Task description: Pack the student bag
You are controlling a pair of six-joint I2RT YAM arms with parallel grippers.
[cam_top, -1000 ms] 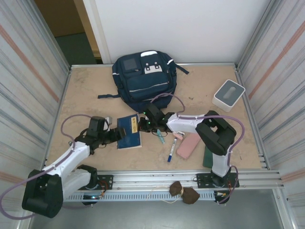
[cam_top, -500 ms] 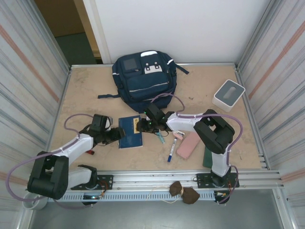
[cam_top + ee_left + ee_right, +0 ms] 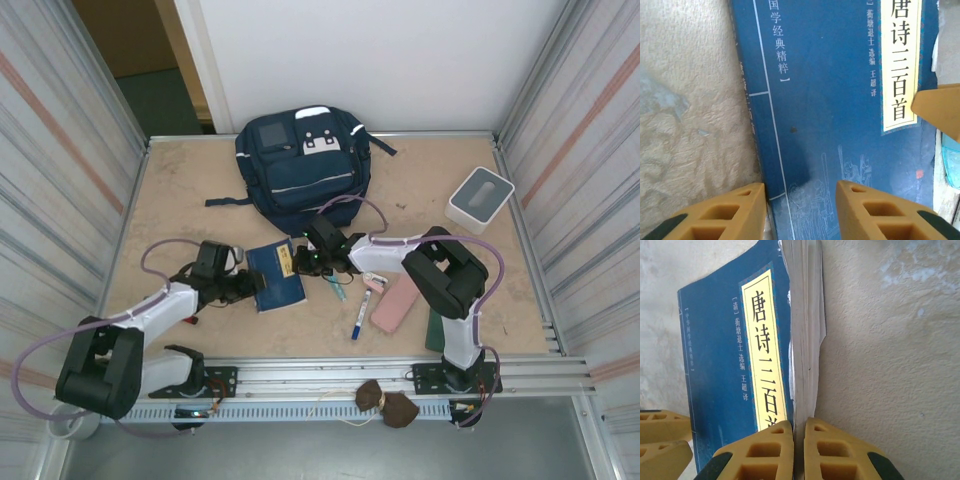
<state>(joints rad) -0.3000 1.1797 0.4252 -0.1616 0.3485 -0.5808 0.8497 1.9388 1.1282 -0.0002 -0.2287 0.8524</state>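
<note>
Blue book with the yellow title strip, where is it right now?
In the top view, the blue book sits left of centre, just on the near side of the student bag, between the left gripper and the right gripper.

This is looking like a robotics lab test cell: two robot arms are sitting bolted to an aluminium rail at the near edge of a beige table. Striped panels are walling in both sides, a plain white board is closing the back, and purple cables are looping off the arms.
</note>
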